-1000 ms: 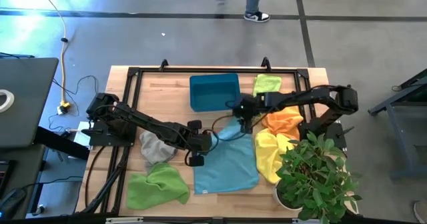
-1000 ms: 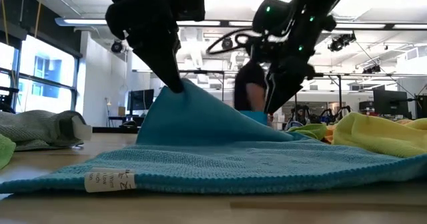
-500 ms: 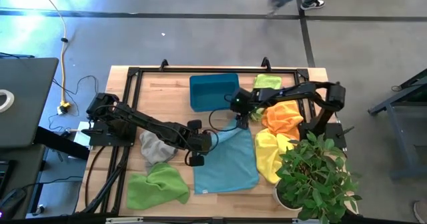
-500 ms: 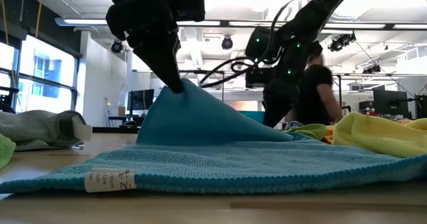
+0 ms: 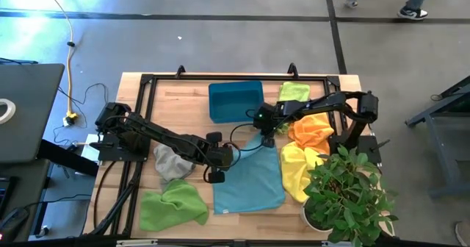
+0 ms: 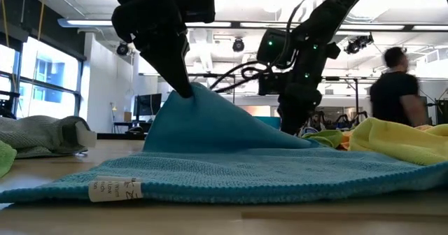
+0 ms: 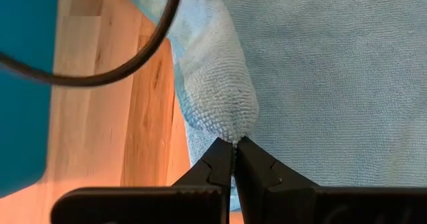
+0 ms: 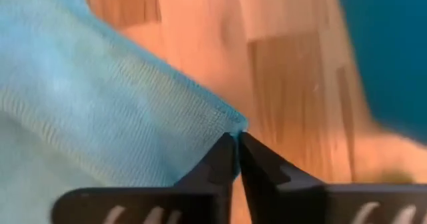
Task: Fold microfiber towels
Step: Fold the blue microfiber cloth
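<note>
The left end effector (image 7: pixel 234 144) has its fingers pressed together, pinching a raised fold at the left edge of the light blue towel (image 5: pixel 250 175) near the middle of the counter (image 5: pixel 189 104). The right end effector (image 8: pixel 236 139) also has its fingers pressed together, pinching the far corner of the same towel, just in front of the teal bin (image 5: pixel 236 101) that stands at the counter's far edge. The rest of the light blue towel lies flat, ending short of the near edge, its white label (image 6: pixel 115 187) showing.

A grey towel (image 5: pixel 170 163) lies left of it and a lime green towel (image 5: pixel 172 204) at the near left. Orange (image 5: pixel 311 133) and yellow (image 5: pixel 295 169) towels lie right, beside a potted plant (image 5: pixel 349 195) on the near right corner. Another lime green towel (image 5: pixel 294 91) sits by the far right edge.

Behind the counter, a person (image 6: pixel 395 77) stands in a room with ceiling lights.
</note>
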### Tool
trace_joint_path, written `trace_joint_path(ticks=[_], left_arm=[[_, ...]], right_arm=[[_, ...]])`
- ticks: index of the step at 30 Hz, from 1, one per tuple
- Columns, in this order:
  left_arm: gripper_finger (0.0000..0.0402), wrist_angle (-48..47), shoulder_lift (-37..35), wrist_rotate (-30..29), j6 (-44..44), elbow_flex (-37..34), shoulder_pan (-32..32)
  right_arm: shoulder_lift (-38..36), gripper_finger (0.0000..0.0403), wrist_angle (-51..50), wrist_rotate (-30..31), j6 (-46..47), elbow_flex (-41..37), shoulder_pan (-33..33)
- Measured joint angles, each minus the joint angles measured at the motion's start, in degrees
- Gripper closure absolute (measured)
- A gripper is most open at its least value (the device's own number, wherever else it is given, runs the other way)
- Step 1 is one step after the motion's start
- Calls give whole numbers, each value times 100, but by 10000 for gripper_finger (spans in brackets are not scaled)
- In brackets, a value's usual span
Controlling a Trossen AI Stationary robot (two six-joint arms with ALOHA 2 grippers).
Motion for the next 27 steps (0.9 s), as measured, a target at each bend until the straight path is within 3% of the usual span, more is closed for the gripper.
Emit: trace_joint_path(ticks=[6,17,27], left_arm=[[400,-57,0,-57,1,0,0],[400,-564,0,-965,2,0,119],[400,-543,0,-814,0,0,82]], right_arm=[[-297,398,-509,300,193,0,100],[-1423,402,-825,1091,635,0,766],[-1600,402,-1078,1179,1458,0,1780]])
